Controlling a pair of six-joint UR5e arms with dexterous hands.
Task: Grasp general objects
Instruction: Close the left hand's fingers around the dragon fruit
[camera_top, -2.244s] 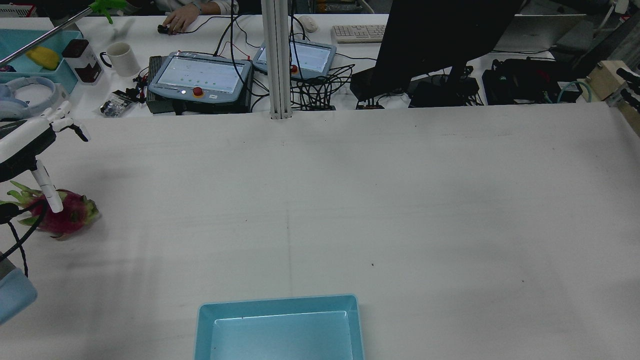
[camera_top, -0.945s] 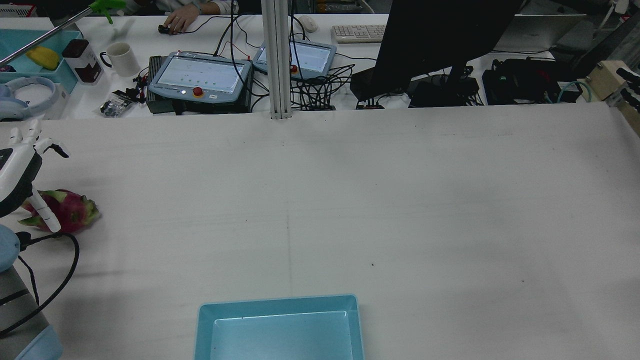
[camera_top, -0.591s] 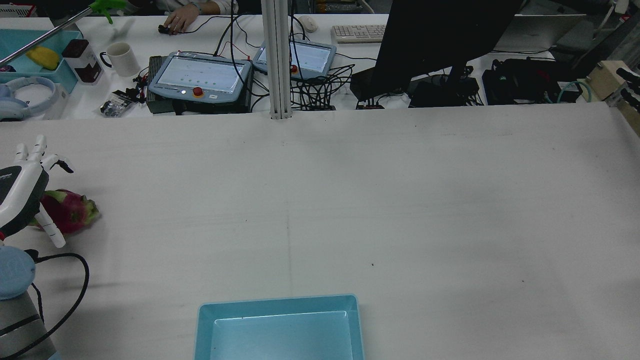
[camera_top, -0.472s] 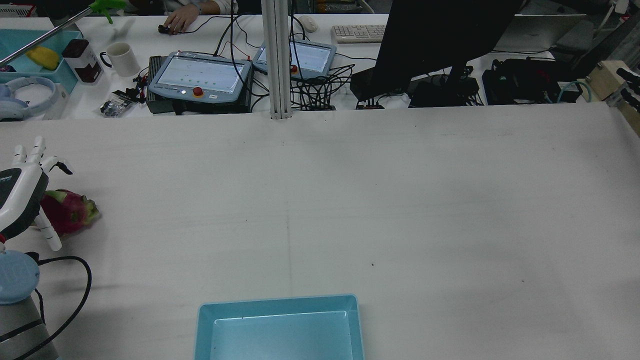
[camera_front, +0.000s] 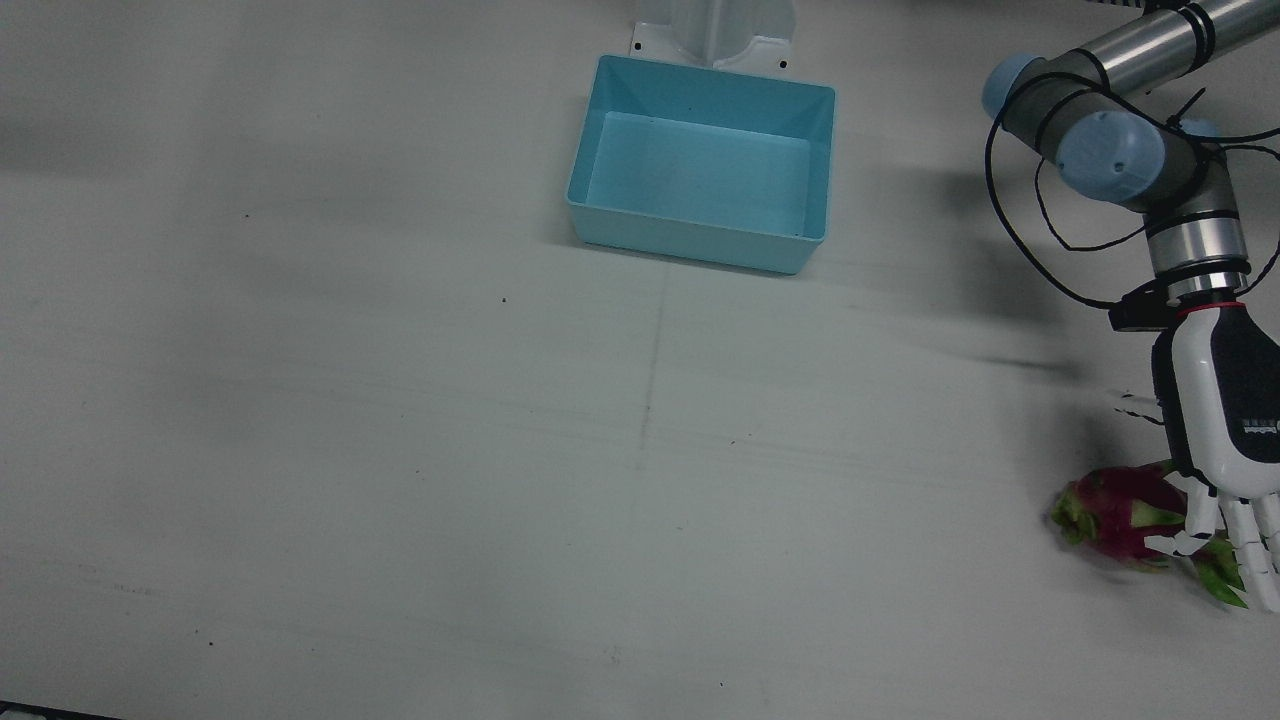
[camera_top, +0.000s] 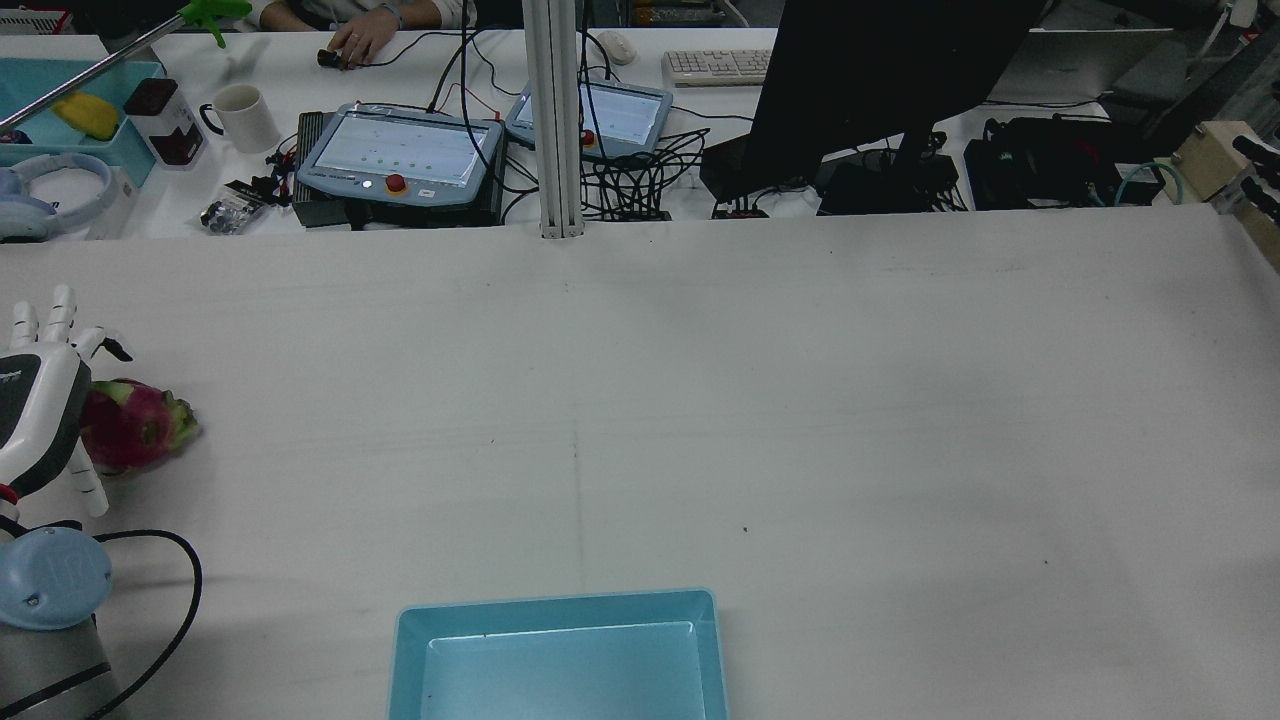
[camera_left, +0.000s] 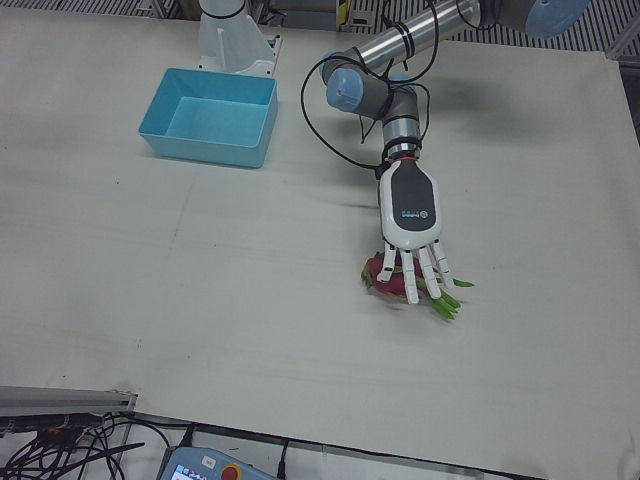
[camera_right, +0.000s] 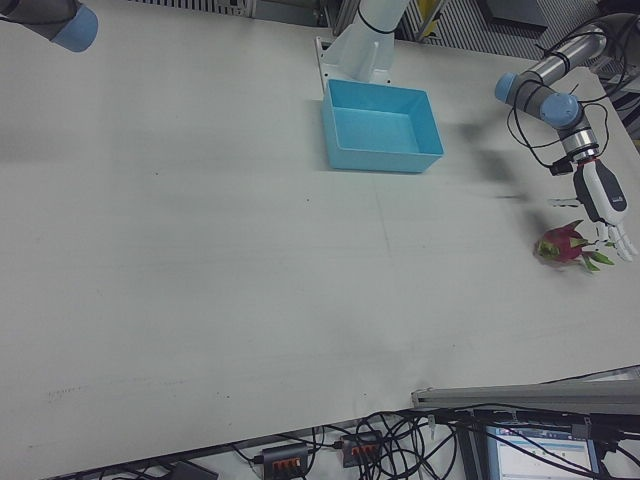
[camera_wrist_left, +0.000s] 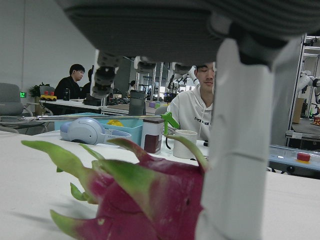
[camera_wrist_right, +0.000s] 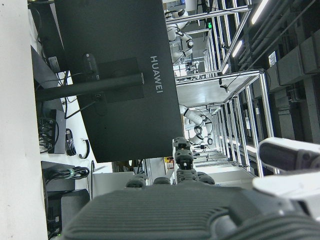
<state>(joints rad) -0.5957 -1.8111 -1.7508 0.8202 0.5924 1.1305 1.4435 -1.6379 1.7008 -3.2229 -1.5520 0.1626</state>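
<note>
A pink dragon fruit (camera_front: 1115, 515) with green scales lies on the white table near the robot's left edge; it also shows in the rear view (camera_top: 135, 428), the left-front view (camera_left: 378, 272) and the right-front view (camera_right: 557, 245). My left hand (camera_front: 1225, 430) is right above it, open, with the fingers (camera_left: 412, 282) spread over and past the fruit and the thumb on its near side. In the left hand view the fruit (camera_wrist_left: 150, 205) fills the foreground just under the palm, beside one finger (camera_wrist_left: 240, 150). My right hand (camera_wrist_right: 190, 205) is off to the side, holding nothing.
An empty light-blue bin (camera_front: 700, 75) stands at the robot's side of the table, at its middle (camera_top: 560, 603). Beyond the far edge lie teach pendants (camera_top: 405, 150), cables, a monitor (camera_top: 880, 70) and a mug (camera_top: 245, 115).
My left hand has dropped and drawn back over the dragon fruit, so that its palm now covers the fruit's left part. The fruit has stayed in place.
</note>
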